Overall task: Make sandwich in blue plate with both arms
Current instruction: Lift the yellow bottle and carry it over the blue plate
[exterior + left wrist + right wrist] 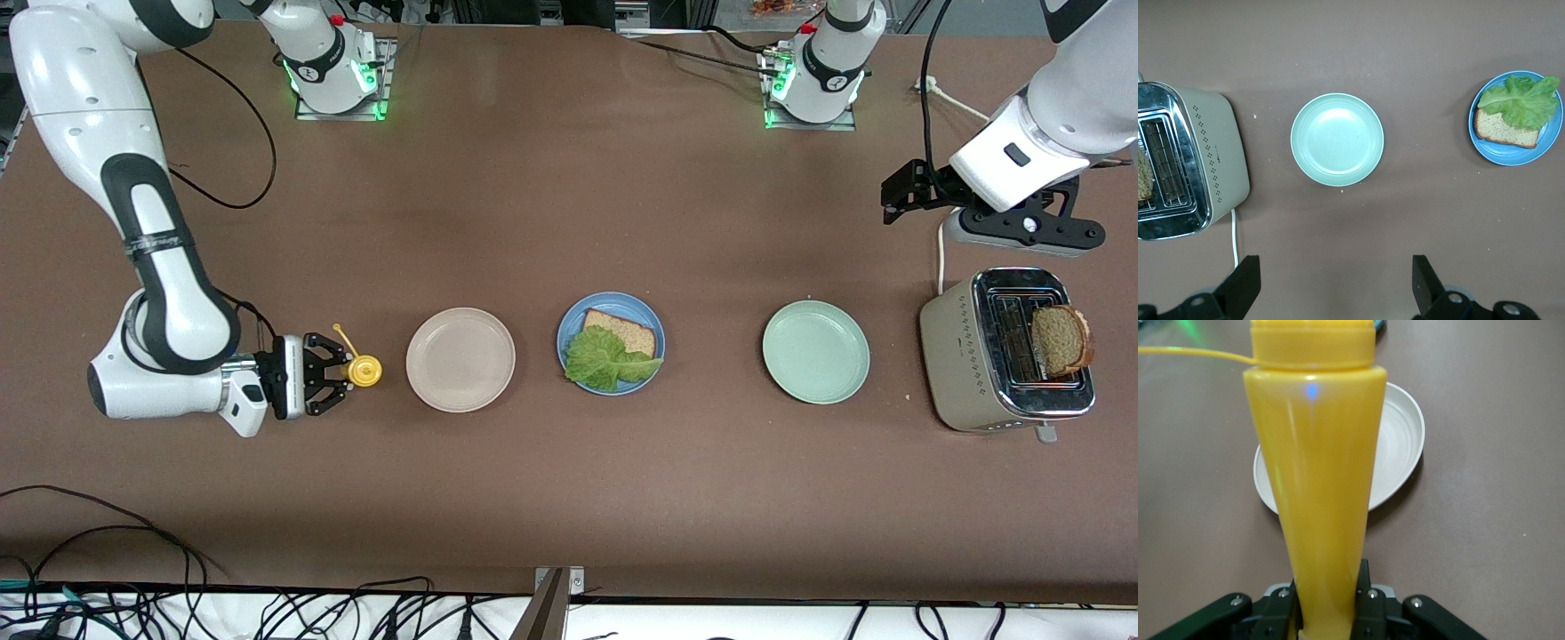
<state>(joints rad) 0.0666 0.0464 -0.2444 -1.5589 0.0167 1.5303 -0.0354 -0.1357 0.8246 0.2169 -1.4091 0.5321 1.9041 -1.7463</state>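
Observation:
The blue plate sits mid-table with one brown bread slice and a ruffled lettuce leaf lying on it. The left wrist view shows that plate, slice and leaf too. A second bread slice sticks out of the toaster. My right gripper is shut on an upright yellow squeeze bottle beside the beige plate. Its fingers press both sides of the bottle. My left gripper hangs open and empty, up beside the toaster.
A pale green plate lies between the blue plate and the toaster. The toaster's white cord runs toward the left arm's base. Black cables trail from the right arm. Cables run along the table's front edge.

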